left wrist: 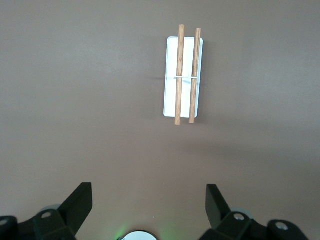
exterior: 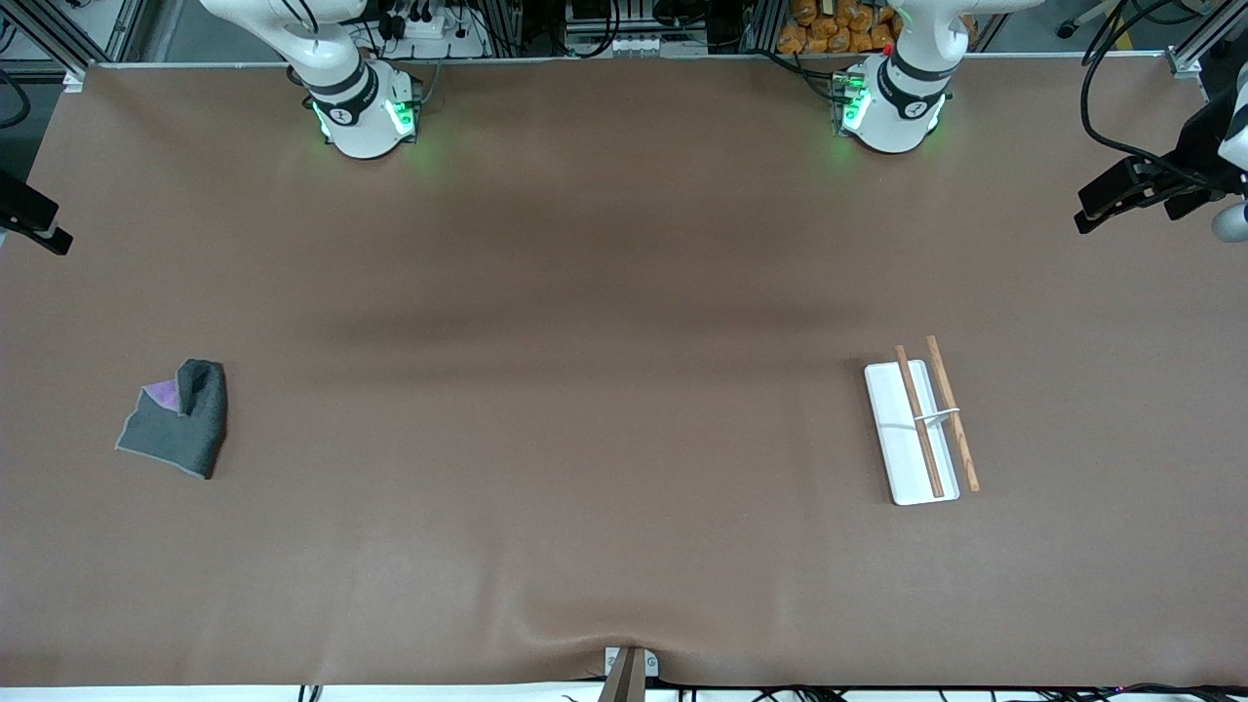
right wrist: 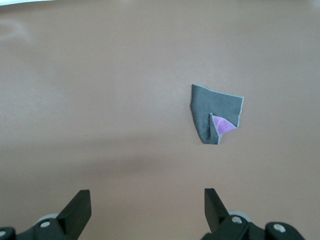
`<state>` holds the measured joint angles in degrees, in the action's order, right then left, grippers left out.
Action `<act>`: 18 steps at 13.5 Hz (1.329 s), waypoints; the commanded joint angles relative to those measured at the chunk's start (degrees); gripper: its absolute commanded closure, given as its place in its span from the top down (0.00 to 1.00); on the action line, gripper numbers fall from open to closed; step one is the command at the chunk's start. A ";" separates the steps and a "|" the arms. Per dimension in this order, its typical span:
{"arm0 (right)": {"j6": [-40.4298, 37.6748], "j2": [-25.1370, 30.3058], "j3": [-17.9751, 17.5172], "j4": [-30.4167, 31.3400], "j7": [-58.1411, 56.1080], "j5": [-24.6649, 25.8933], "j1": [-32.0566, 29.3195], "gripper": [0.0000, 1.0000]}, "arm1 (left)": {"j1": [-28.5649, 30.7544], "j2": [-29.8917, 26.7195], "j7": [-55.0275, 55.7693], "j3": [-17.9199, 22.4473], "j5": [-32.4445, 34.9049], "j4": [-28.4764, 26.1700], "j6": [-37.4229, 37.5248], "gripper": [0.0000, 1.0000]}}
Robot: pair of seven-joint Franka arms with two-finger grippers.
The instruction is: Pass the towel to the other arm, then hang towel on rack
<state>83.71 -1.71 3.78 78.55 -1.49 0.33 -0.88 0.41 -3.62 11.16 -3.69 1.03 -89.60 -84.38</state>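
The towel (exterior: pixel 180 429) lies crumpled on the table toward the right arm's end, dark grey with a purple corner folded up. It also shows in the right wrist view (right wrist: pixel 212 112). The rack (exterior: pixel 892 419), a white tray with two brown rods and a white crosspiece, lies toward the left arm's end and shows in the left wrist view (left wrist: pixel 170 95). My left gripper (left wrist: pixel 148 192) is open and empty, high above the table short of the rack. My right gripper (right wrist: pixel 147 197) is open and empty, high above the table short of the towel. Both grippers show in the front view.
The two arm bases (exterior: pixel 366 112) (exterior: pixel 892 107) stand along the table's back edge. Black grippers jut in at both ends (exterior: pixel 1136 190) (exterior: pixel 34 224). A small clamp (exterior: pixel 629 668) sits at the table's front edge.
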 commanded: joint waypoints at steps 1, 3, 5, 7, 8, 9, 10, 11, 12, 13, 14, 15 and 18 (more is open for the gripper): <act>-0.83 0.66 -0.26 -0.33 -0.27 0.90 -0.27 1.00 | 0.03 -1.48 -0.96 0.17 -0.06 -1.02 -0.70 1.00; -0.83 0.66 -0.26 -0.33 -0.27 0.90 -0.27 1.00 | 0.03 -1.48 -0.88 0.17 0.12 -0.32 -0.61 1.00; -0.83 0.66 -0.26 -0.33 -0.27 0.81 -0.27 1.00 | -0.05 -1.48 -1.05 0.09 0.29 -0.31 -0.61 1.00; -0.83 0.66 -0.35 -0.33 -0.36 0.81 -0.27 1.00 | -0.23 -1.22 -0.44 -0.97 0.20 -0.23 -0.53 1.00; -0.83 0.57 -0.35 -0.33 -0.53 0.81 -0.27 1.00 | -0.23 -0.96 -0.35 -1.06 0.20 -0.23 -0.61 1.00; -0.83 0.22 -0.35 -0.33 -0.45 0.90 -0.18 1.00 | -0.23 -0.87 -0.35 -1.14 0.20 -0.23 -0.79 1.00; -0.83 0.22 -0.35 -0.24 -0.45 0.99 -0.18 1.00 | -0.23 -0.86 -0.35 -1.14 0.03 -0.23 -0.79 1.00; -0.74 0.04 -0.35 -0.24 -0.36 0.99 -0.44 1.00 | -0.23 -0.86 -0.44 -1.14 -0.06 -0.23 -0.79 1.00; -0.57 0.04 -0.26 -0.24 -0.36 0.81 -0.53 1.00 | -0.32 -0.86 -0.52 -1.14 -0.06 -0.23 -0.79 1.00; -0.22 -0.05 -0.18 -0.07 -0.36 1.07 -0.53 1.00 | -0.32 -0.86 -0.53 -1.23 -0.06 -0.23 -0.79 1.00; -0.22 -0.39 -0.17 -0.06 -0.36 1.25 -0.62 1.00 | -0.32 -0.86 -0.70 -1.23 -0.15 -0.23 -0.79 1.00; -0.22 -0.48 -0.17 -0.06 -0.10 1.25 -0.62 1.00 | -0.23 -0.95 -1.05 -1.15 -0.32 -0.14 -0.79 1.00; -0.22 -1.53 -0.17 0.11 0.08 1.25 -0.97 1.00 | -0.49 -0.86 -1.14 -1.23 -0.32 0.39 -0.79 1.00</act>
<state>83.58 -2.30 4.08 78.78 -1.48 0.50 -0.97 0.04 -3.90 11.16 -4.77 1.03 -89.35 -84.79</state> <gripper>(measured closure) 0.000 0.000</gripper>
